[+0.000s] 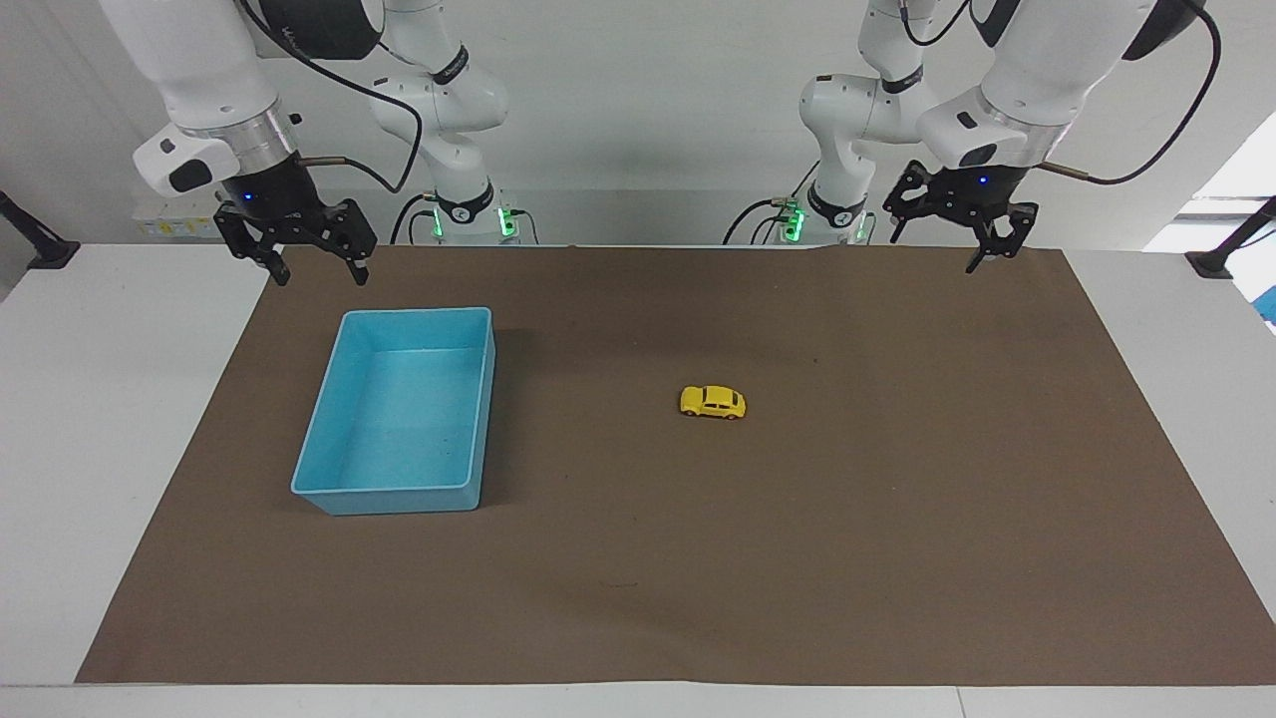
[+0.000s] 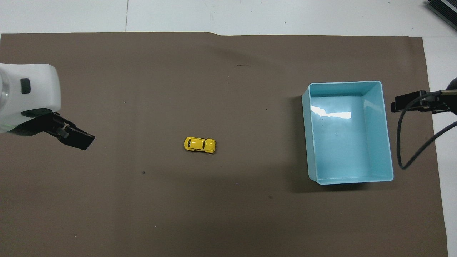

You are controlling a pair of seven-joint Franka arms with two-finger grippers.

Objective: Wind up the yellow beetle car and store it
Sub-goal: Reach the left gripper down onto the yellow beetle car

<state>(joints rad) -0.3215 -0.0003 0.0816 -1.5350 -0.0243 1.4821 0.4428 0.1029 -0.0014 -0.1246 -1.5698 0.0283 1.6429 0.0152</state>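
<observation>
Yellow beetle car (image 1: 713,402) standing on its wheels on brown mat (image 1: 638,598), mid-table, well apart from empty blue bin (image 1: 344,494) toward the right arm's end. Left gripper (image 1: 957,249) raised over the mat's left part, fingers spread, empty. Right gripper (image 1: 317,271) likewise agape, over the mat's right edge beside the bin. No legible writing.
</observation>
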